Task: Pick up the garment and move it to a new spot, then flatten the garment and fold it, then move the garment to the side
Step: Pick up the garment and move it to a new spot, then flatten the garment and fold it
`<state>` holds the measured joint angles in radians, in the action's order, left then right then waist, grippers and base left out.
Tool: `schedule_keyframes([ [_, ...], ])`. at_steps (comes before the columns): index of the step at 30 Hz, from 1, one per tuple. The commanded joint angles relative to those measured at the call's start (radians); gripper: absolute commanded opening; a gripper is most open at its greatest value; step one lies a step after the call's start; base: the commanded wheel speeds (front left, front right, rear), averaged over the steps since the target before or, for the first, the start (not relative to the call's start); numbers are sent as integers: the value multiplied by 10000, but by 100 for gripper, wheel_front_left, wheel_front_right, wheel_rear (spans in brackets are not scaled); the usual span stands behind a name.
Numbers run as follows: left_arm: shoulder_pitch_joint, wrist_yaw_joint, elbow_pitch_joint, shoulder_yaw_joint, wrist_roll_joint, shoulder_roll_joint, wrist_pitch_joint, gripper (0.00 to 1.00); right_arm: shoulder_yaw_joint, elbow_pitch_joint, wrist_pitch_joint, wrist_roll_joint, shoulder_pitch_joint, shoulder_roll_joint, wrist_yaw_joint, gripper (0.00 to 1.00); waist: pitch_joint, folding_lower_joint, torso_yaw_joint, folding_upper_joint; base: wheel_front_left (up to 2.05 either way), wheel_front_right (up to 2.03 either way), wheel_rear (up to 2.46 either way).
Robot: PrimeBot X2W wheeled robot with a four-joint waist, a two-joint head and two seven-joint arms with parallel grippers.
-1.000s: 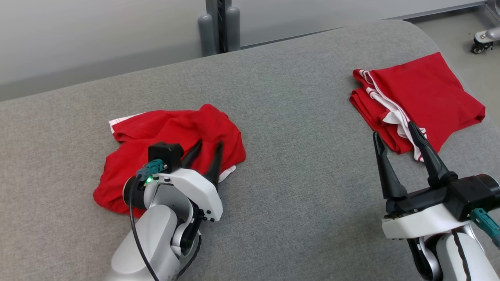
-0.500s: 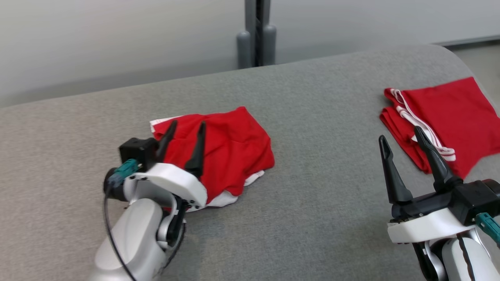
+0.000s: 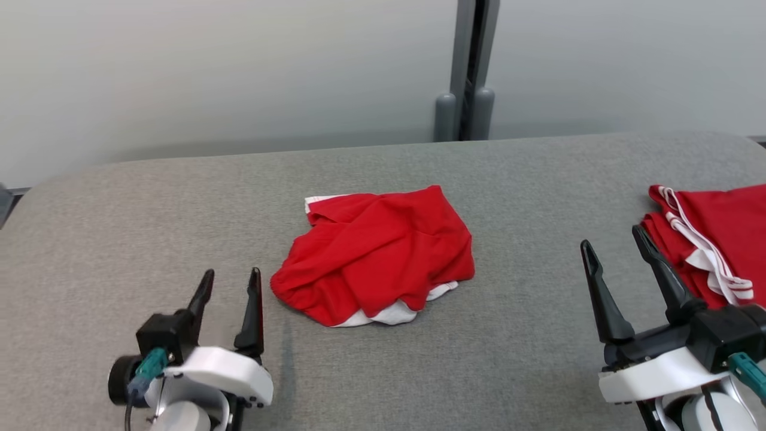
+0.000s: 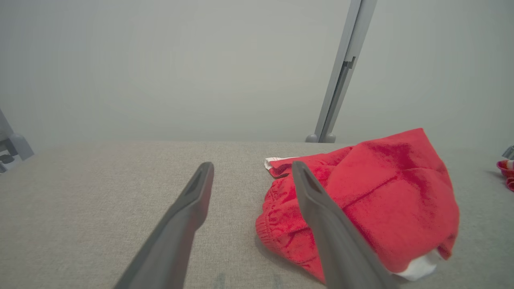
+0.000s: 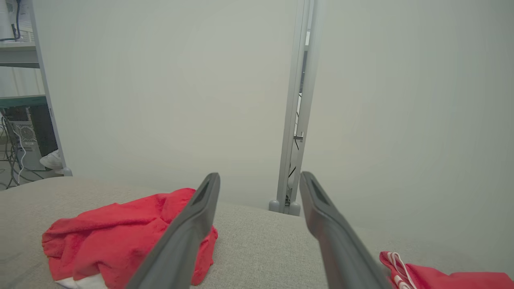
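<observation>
Garment: the red garment (image 3: 374, 257) is lying in a crumpled heap on the grey padded table (image 3: 149, 209), in front of the grey post (image 3: 465, 66) and a little to the robot's left of it. A strip of white (image 3: 389, 314) is peeking out along the edge farthest from the post.

Left gripper: the left gripper (image 3: 232, 273) is hovering over bare table, well to the left of the post and farther from it than the garment. Its two dark fingers are standing apart and holding nothing. It is sitting just beside the heap's left edge without touching it.

Left wrist view: the left gripper (image 4: 253, 164) is pointing toward the wall to the left of the post (image 4: 341, 72). The garment (image 4: 381, 192) is bulging up behind the finger on the post's side.

Right gripper: the right gripper (image 3: 611, 235) is waiting to the right of the post, with its fingers spread wide and empty.

Right wrist view: the right gripper (image 5: 259, 174) is framing the post (image 5: 299, 100) between its fingertips, and the garment (image 5: 120, 237) is showing to the left.

Second garment: a folded red piece with white stripes (image 3: 718, 239) is resting at the table's right end (far right of the post), just beside the right gripper's outer finger – whether they are touching cannot be told.

Post: it is rising behind the table's far edge, against a pale wall (image 3: 239, 72).
</observation>
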<state>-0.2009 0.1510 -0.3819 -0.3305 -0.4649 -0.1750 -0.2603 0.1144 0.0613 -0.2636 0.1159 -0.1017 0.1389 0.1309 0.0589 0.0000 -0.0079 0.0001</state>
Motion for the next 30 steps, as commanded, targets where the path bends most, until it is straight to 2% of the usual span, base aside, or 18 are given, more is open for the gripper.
schedule_keyframes([
  [1,352,-51,392,270,52,96,-51,100,-1,6,-16,41,181,68,-3,100,-160,0,235,-1,0,0,0],
  [8,1536,-522,1514,868,666,664,-48,100,33,23,-16,72,489,10,-3,100,-294,0,540,-1,0,0,0],
  [13,2176,-638,2001,1306,1144,1085,-50,100,135,77,-16,110,540,-64,-3,100,-349,0,735,-1,0,0,0],
  [23,2450,-1017,2432,1481,1383,1221,-51,100,305,192,-16,167,463,-82,-3,100,-332,0,947,-1,0,0,0],
  [30,2400,-877,2622,1318,1251,1225,-52,100,331,229,-16,185,434,-62,-3,100,-276,0,973,-1,0,0,0],
])
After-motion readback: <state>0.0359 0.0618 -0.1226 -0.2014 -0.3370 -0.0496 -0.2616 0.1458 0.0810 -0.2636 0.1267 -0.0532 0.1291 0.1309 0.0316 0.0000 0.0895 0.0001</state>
